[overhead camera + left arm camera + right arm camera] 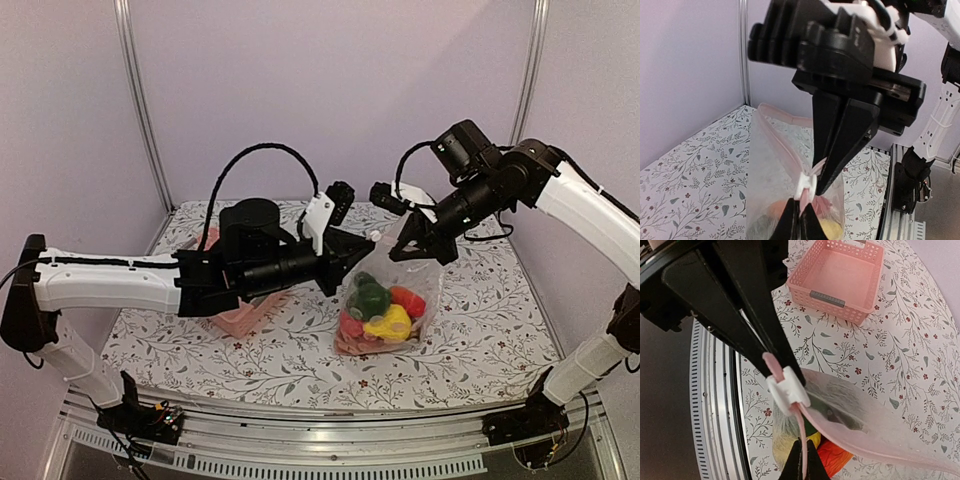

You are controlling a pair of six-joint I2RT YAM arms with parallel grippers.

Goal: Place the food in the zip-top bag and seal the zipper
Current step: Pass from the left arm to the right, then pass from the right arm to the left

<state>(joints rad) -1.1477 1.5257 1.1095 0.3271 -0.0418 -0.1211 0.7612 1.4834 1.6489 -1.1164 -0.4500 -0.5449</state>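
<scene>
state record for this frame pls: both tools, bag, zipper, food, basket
left tool: shut on the thin pinkish zipper strip, next to the small white slider
right tool: shut on the same strip, also by the slider
bag: clear soft plastic zip-top bag, held up by its mouth edge, lower end on the floral-print table
zipper state: mouth gapes beyond the slider, not sealed
food: colourful toy fruits and vegetables, inside the bag, at its bottom
basket: pink latticed plastic basket, on the table, apart from the bag

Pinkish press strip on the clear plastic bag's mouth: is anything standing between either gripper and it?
Nothing visible. The left gripper and right gripper each pinch the pinkish press strip either side of its white slider clip.
</scene>
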